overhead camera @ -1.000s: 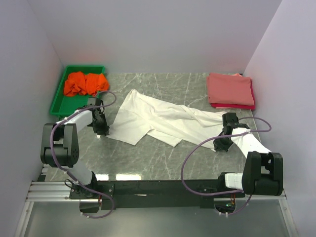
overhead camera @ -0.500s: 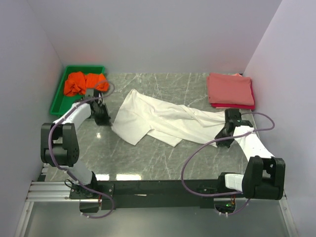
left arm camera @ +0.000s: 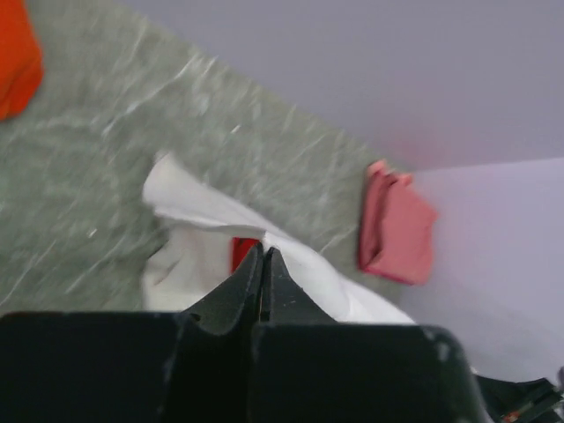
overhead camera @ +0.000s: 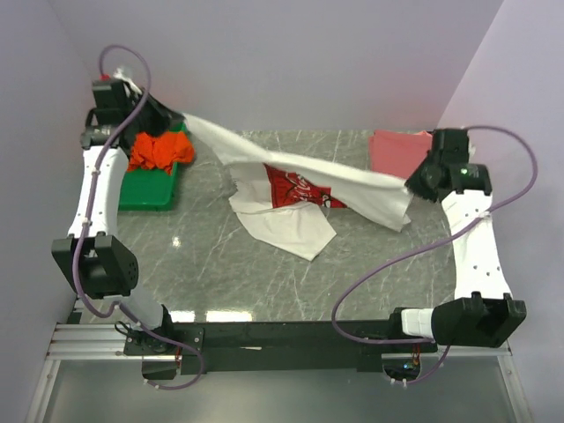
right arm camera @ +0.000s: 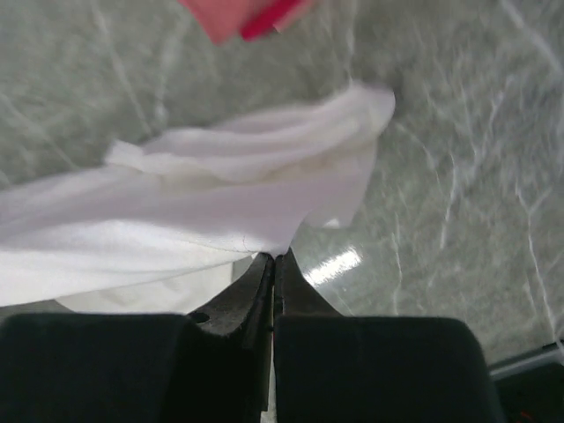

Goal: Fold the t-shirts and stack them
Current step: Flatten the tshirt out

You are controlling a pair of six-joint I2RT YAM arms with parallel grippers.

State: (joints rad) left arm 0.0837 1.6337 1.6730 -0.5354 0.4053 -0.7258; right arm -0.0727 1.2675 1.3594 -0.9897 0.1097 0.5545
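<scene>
A white cloth t-shirt with a red chest print (overhead camera: 300, 189) hangs stretched across the grey marble-patterned table (overhead camera: 264, 282), barring the middle. In front of it the table lies bare. Below its left end sit a green plastic tray (overhead camera: 145, 194) and a crumpled orange t-shirt (overhead camera: 159, 152); behind its right end, a folded salmon-pink and red t-shirt stack (overhead camera: 392, 152).

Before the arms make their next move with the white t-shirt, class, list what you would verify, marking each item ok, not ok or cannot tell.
1. Left gripper shut on the white t-shirt: ok.
2. Right gripper shut on its other end: ok.
3. Shirt fully off the table: not ok, its lower part sags onto it.
4. Cloth flat between the grips: not ok, it is twisted.
5. Orange t-shirts out of the way in the green tray: ok.
6. Pink stack tidy: cannot tell, the right arm hides part.
</scene>
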